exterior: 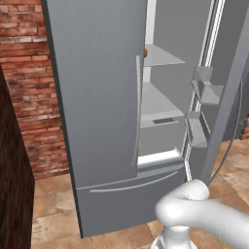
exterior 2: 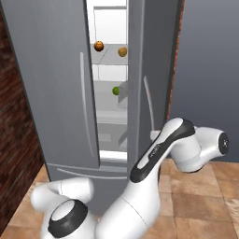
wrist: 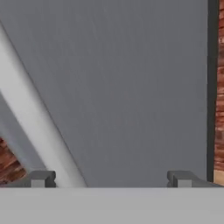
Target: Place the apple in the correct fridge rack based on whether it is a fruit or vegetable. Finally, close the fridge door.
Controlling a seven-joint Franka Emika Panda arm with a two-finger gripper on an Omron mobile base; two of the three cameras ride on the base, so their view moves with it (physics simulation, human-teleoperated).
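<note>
Fridge rack [exterior 2: 109, 57] holds apple [exterior 2: 122, 52] (jaws apart)

My arm [exterior 2: 140, 196] is glossy white with rounded, tube-like links and black bands at the joints; one round black cap sits at the wrist joint [exterior 2: 67, 218]. My hand [wrist: 111, 178] ends in two small blocky dark-grey fingertips [wrist: 41, 178].

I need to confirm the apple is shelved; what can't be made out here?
Left base view: the closed door covers nearly all of one round fruit on the fridge rack.
Right base view: the darker ball and paler ball on that rack are too small to name as apple.
Hand view: the open gripper faces the door handle; contact cannot be told.
</note>
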